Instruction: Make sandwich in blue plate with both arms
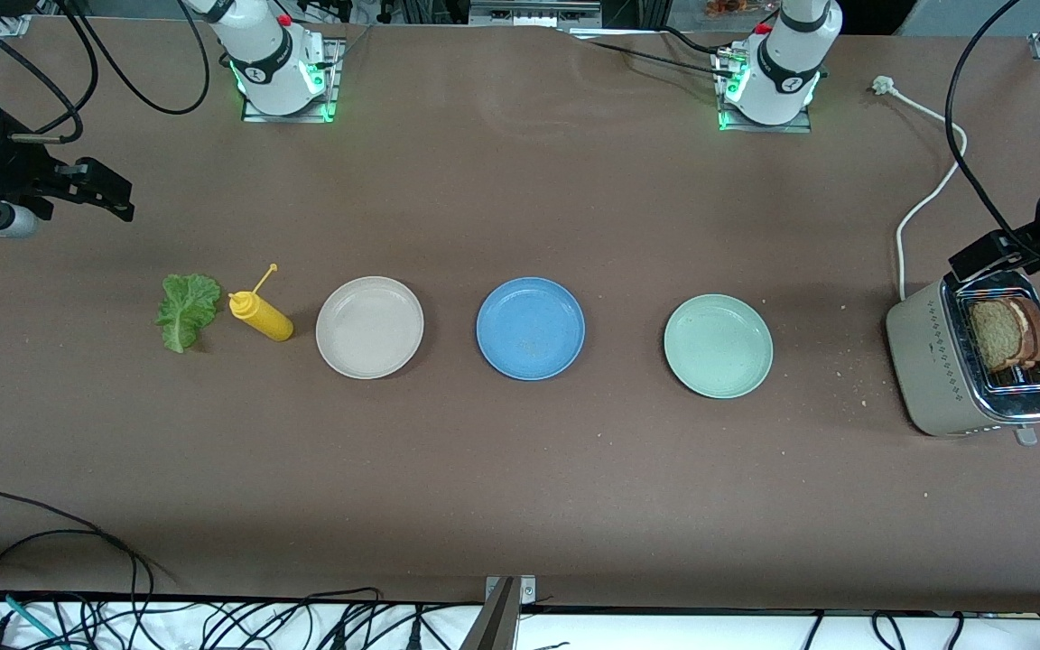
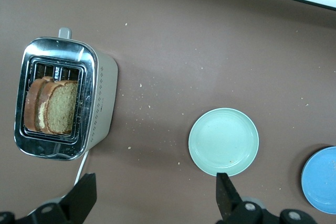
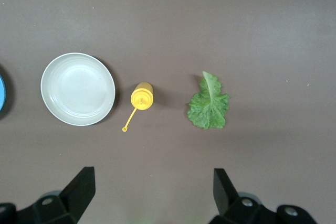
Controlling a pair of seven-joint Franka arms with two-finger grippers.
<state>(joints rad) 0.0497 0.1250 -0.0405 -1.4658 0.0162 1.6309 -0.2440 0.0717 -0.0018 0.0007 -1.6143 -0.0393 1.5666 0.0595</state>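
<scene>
1. Right claw (image 1: 109, 194), upper left of the front view, hangs spread wide and empty over bare bench (image 1: 520, 506); its fingertips blur into shadow.
2. The lettuce leaf (image 1: 186, 310) lies flat and may slip when pinched; the mustard bottle (image 1: 260, 314) just beside it could get knocked.
3. Blue plate (image 1: 530, 328), frame centre, is empty.
4. Left claw (image 2: 156, 198), spread, hovers near the toaster (image 1: 935, 361); it is probably cut off at the right edge. The bread slices (image 1: 1007, 334) overlap, so both might lift together.

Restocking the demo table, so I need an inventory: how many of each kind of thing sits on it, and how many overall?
Plates: 3, beige-white plate, blue plate, pale green plate
Bread slices: 2, in the toaster
Toaster: 1
Lettuce leaf: 1
Yellow squeeze bottle: 1
Total: 8
</scene>
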